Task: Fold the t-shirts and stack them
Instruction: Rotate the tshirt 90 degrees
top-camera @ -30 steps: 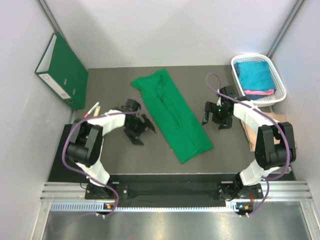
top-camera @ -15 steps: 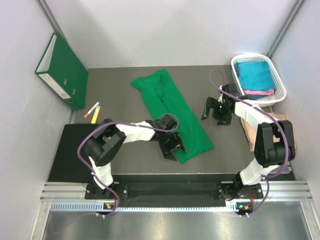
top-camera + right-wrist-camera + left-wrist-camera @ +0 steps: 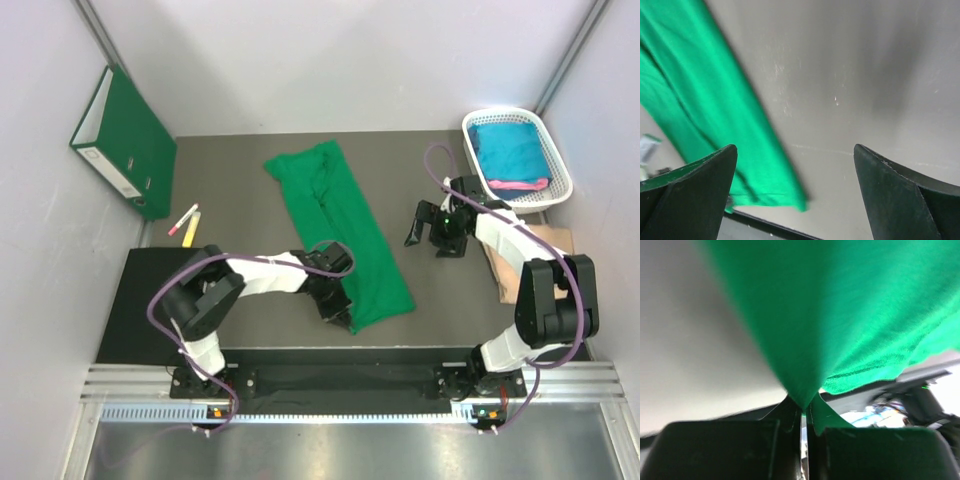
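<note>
Left claw [image 3: 338, 310] pinches the near corner of the bright green cloth t-shirt [image 3: 345, 230]; right claw [image 3: 432, 243] gapes wide beside it.

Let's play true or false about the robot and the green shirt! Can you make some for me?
1. The left gripper is pinching the green shirt. True.
2. The right gripper holds the shirt too. False: it is open and holds nothing.
3. The white basket is empty. False: teal cloth and pink cloth lie in it.
4. A green binder stands by the left wall. True.
</note>
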Motion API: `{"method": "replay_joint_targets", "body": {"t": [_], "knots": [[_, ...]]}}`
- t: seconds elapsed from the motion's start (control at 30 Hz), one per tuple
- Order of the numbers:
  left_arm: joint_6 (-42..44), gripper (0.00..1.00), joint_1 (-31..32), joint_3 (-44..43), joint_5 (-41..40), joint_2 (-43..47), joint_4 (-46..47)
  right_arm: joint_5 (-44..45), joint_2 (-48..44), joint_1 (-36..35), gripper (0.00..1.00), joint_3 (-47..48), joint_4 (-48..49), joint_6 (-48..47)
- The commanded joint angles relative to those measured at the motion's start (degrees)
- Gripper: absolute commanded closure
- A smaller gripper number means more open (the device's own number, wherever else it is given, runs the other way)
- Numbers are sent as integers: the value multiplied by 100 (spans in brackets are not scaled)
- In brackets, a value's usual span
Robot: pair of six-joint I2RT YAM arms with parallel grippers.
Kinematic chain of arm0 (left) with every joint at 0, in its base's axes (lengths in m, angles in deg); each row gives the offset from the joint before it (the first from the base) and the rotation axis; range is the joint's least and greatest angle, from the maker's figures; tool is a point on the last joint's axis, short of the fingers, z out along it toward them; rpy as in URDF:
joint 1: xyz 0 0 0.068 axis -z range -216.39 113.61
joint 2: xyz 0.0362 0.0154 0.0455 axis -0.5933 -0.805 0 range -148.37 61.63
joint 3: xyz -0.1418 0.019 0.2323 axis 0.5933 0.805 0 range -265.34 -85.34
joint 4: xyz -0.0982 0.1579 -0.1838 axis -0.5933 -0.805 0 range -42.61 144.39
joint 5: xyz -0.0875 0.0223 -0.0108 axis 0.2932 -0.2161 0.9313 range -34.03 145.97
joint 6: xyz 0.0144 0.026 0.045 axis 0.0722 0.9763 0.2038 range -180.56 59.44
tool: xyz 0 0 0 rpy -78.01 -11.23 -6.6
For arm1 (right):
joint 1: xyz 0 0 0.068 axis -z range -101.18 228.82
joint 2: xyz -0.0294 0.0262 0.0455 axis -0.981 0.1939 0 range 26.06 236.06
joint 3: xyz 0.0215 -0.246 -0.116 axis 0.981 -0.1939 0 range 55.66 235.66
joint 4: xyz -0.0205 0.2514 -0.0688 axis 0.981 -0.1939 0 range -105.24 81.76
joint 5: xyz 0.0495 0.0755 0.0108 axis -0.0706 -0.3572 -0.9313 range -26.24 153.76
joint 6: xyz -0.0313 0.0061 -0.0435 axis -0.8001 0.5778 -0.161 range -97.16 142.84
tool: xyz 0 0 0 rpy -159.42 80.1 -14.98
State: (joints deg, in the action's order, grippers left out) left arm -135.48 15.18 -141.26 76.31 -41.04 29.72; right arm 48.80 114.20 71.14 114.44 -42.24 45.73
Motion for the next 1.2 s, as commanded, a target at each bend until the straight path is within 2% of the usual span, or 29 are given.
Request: {"method": "replay_joint_targets", "body": {"t": [0.0, 0.23, 0.37, 0.53, 0.63, 0.67, 0.73, 0.77, 0.87, 1.0, 1.07, 1.17], "knots": [[-5, 100, 20, 704, -925, 862, -1496, -410, -244, 39, 0, -279, 139, -171], [-41, 100, -244, 1259, -1462, 1969, -2542, -859, -402, -101, 0, -727, 104, -347], [90, 100, -507, 1321, -1813, 2453, -3096, -1044, -674, -557, 0, -1087, 130, -347], [398, 100, -991, 1233, -2164, 2542, -3229, -1105, -1026, -1182, 0, -1439, 297, -163], [609, 100, -1245, 1171, -2113, 2393, -3141, -1123, -1158, -1490, 0, -1536, 245, -75], [697, 95, -1290, 1154, -2061, 2297, -3123, -1132, -1202, -1604, 0, -1537, 201, -75], [776, 74, -1290, 1005, -1815, 2191, -3132, -1149, -1290, -1710, 0, -1519, -18, -57], [838, 37, -1281, 969, -1718, 2190, -3167, -1167, -1403, -1806, 1, -1484, -97, -66], [856, 2, -1272, 811, -1744, 2426, -3448, -1307, -1685, -1930, 0, -1449, -405, -5], [742, 2, -1281, 924, -1761, 3093, -3598, -1755, -1940, -2079, 1, -1685, -275, 416], [636, 3, -1281, 1152, -1744, 3314, -3449, -1896, -2020, -2281, 5, -1940, 146, 829], [461, 10, -1281, 1521, -1735, 3754, -3159, -2089, -1950, -2641, 15, -2248, 998, 1506]]}}
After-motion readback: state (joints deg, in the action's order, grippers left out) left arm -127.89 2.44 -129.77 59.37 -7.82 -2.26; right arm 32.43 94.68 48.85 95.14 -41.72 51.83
